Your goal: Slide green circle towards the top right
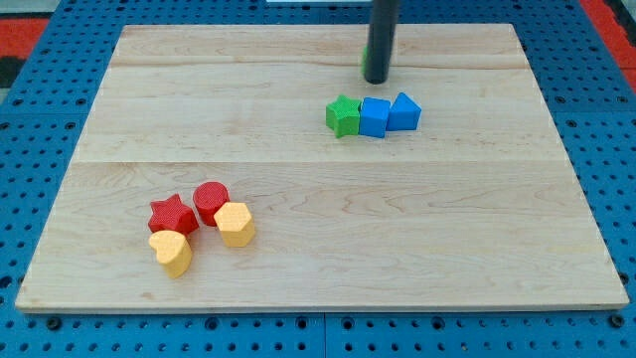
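Note:
The green circle [365,58] is near the view's top, right of centre, and almost wholly hidden behind my rod; only a thin green edge shows on the rod's left side. My tip [378,81] rests on the board directly in front of it, on its lower right side. I cannot tell whether the tip touches it.
A green star [343,116], a blue cube [374,116] and a blue triangular block [403,110] stand in a row just below the tip. At lower left a red star [172,214], red circle [211,201], yellow hexagon [236,223] and yellow heart [173,252] cluster. The wooden board [318,288] lies on a blue pegboard.

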